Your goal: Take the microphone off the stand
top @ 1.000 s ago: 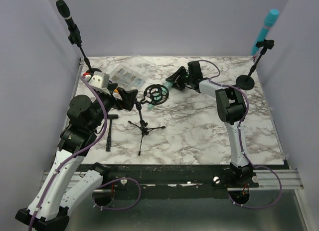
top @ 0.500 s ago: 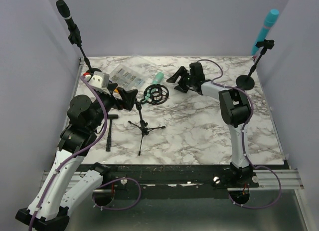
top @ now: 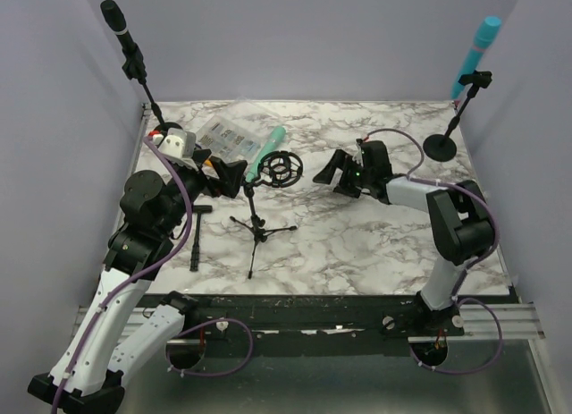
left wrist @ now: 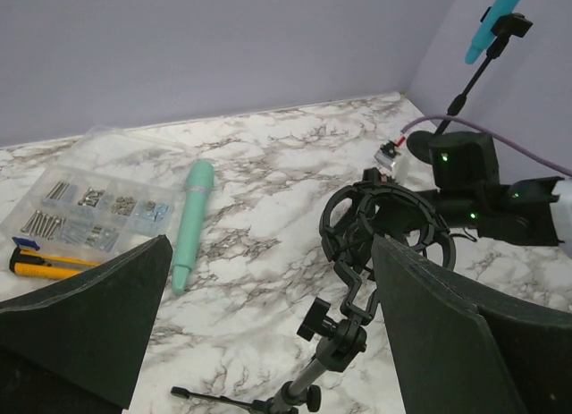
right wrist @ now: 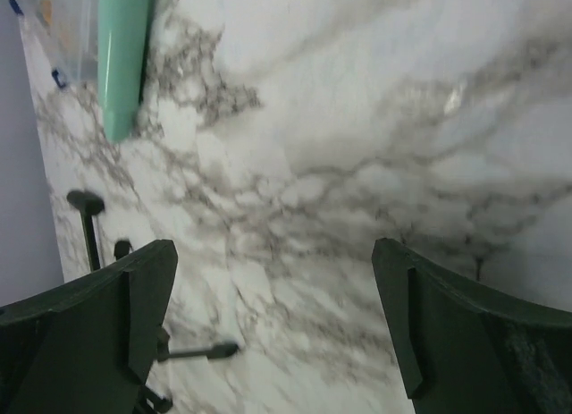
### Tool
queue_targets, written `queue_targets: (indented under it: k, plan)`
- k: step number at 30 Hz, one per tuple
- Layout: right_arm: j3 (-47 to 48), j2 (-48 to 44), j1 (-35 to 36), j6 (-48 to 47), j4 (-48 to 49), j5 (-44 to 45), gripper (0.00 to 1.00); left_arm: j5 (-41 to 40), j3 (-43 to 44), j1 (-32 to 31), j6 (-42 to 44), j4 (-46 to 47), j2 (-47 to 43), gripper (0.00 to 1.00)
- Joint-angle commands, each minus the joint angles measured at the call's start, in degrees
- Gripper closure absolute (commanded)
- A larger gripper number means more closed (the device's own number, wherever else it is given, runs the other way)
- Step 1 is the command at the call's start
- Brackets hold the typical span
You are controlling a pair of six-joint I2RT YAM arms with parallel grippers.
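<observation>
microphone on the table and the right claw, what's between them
The empty ring mount of the small tripod stand sits between the teal microphone and the right claw. The top view shows it best.

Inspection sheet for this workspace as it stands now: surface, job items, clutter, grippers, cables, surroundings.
Surface: marble tabletop, no spills seen.
Job's things: teal microphone lies flat on the table, out of the shock mount; the mount sits empty on the tripod stand.
Clutter: clear screw organizer, yellow-and-black tool, black T-handle tool.
Grippers: left gripper open beside the stand's stem; right gripper open, holding nothing.
Cables: purple cables run along both arms.
Surroundings: lilac walls; black microphone on a stand rear left, blue microphone on a stand rear right.
</observation>
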Motion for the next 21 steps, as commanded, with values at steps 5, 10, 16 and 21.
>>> queue_targets:
  k: [5, 10, 16, 21]
  plan:
    - [-23.1, -17.4, 0.3, -0.5, 8.8, -5.3, 0.0, 2.1, -0.1, -0.5, -0.2, 0.3, -0.9, 0.01]
    - [-29.0, -22.7, 3.5, 3.5, 13.9, -10.2, 0.0, 3.7, -0.5, -0.7, -0.8, 0.9, -0.1, 0.01]
    - [-32.1, -19.9, 13.9, 18.9, 33.1, -12.8, 0.0, 5.2, -0.8, -1.1, -0.7, 1.7, 0.9, 0.01]
    - [-30.0, -16.8, 20.4, 25.3, 41.0, -10.6, 0.0, 5.2, -1.5, -2.2, -0.2, 2.5, -0.1, 0.02]
